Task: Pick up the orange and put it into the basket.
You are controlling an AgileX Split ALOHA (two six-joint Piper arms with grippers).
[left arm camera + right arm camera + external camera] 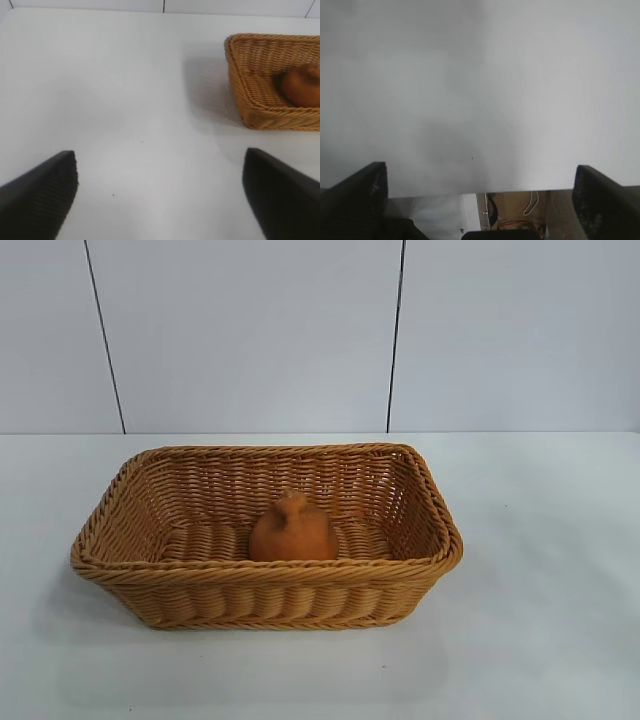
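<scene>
The orange [293, 532] lies inside the woven wicker basket [265, 576] at the middle of the white table, resting on the basket's floor with its knob up. From the left wrist view the basket [260, 112] and the orange [302, 85] in it sit well away from my left gripper [160, 165], which is open over bare table with nothing between its fingers. My right gripper [480, 177] is open too, held over the table's edge, empty. Neither arm shows in the exterior view.
White table [550, 620] all round the basket, with a panelled wall behind it. Past the table's edge in the right wrist view hang cables [532, 202] and a dark frame.
</scene>
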